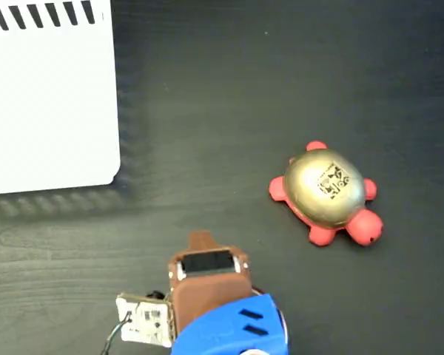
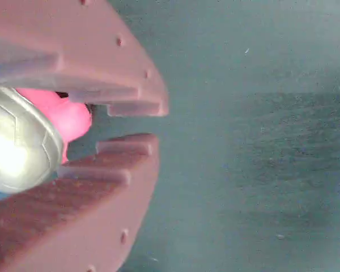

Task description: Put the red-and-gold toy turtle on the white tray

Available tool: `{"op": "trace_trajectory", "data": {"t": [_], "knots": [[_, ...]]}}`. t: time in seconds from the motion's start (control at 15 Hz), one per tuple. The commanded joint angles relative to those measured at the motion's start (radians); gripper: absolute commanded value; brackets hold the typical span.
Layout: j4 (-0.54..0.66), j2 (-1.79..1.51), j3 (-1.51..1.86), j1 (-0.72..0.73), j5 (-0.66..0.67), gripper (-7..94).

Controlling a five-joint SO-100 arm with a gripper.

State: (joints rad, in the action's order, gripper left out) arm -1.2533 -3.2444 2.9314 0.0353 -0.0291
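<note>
Resting on the dark worktop [image 1: 229, 96] at the right of the fixed view, the red-and-gold toy turtle [image 1: 327, 191] sits upright with its gold shell and black printed mark facing up, its coral head pointing toward the near right. The white tray [image 1: 48, 103] lies flat at the far left, black slanted stripes along its far edge, well apart from the turtle and bare on the part that shows. The end effector [image 1: 201, 241] sits at the near edge, between tray and turtle but apart from both, with its brown body and the blue arm part [image 1: 233, 329] behind it. In the wrist view the end effector [image 2: 130, 126] shows two reddish-brown toothed fingers [image 2: 102, 175] with a narrow gap between the tips, slightly parted and pinching nothing. The turtle [image 2: 22, 144] appears behind them at the left edge, blurred.
</note>
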Motion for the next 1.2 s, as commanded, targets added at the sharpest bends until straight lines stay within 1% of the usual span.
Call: {"op": "trace_trajectory", "data": {"t": [0.0, 0.13, 0.2, 0.27, 0.4, 0.47, 0.67, 0.8, 0.93, 1.13], "knots": [[0.057, 0.087, -0.032, -0.005, -0.037, 0], [0.127, 0.304, -0.204, -0.071, -0.038, 0], [0.132, 0.42, -0.31, -0.101, -0.043, 0], [0.1, 0.535, -0.419, -0.138, -0.055, 0], [-0.025, 0.723, -0.6, -0.235, -0.094, 0], [-0.067, 0.795, -0.664, -0.295, -0.109, 0], [-0.057, 0.89, -0.703, -0.43, -0.12, 0], [-0.055, 0.914, -0.698, -0.448, -0.14, 0], [-0.078, 0.933, -0.701, -0.453, -0.183, 0], [-0.048, 1.035, -0.716, -0.499, -0.216, 0]]}}
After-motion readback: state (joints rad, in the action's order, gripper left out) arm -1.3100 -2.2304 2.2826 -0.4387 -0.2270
